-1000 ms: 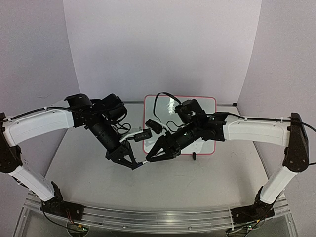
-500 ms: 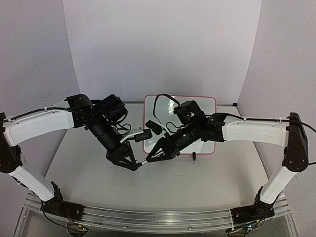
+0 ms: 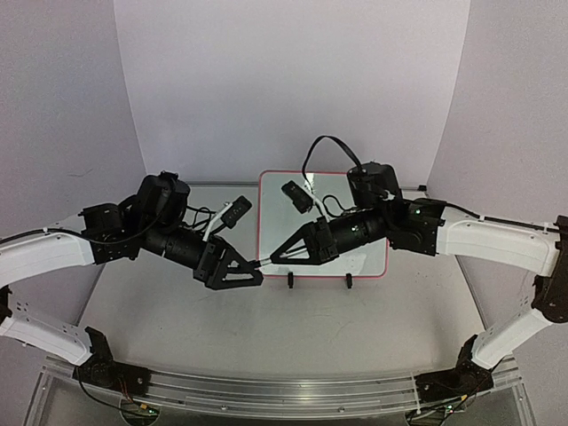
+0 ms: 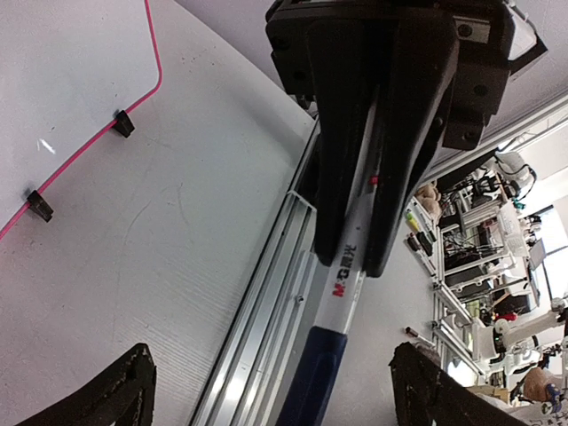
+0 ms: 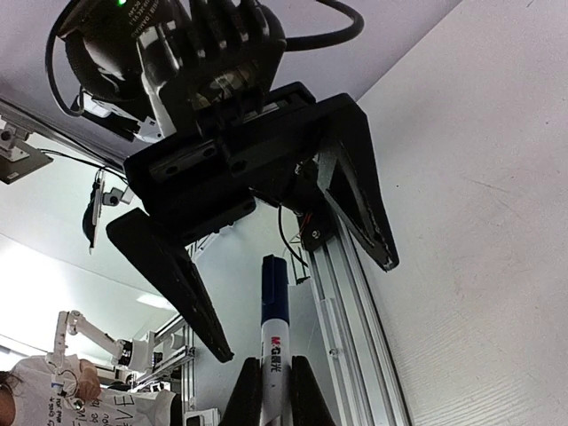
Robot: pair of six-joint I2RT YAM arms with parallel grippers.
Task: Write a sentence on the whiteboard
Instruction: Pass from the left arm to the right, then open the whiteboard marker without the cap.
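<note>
Marker [image 5: 274, 330] sat clenched in the right gripper [image 3: 269, 259], its blue end reaching between the widely spread fingers of the left gripper [image 3: 259, 274]. The whiteboard [image 3: 273, 217] stood upright just behind both grippers, its face partly hidden by the right arm, no writing visible.

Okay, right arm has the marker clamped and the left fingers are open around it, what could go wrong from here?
One: the open left fingers straddle the blue end of the marker; a sideways move by either arm could knock it crooked in the right fingers.
Two: that blue end may be a cap; if so, nothing will write.
Three: the whiteboard stands on small clip feet close behind the right arm, so a bump might tip it.
</note>
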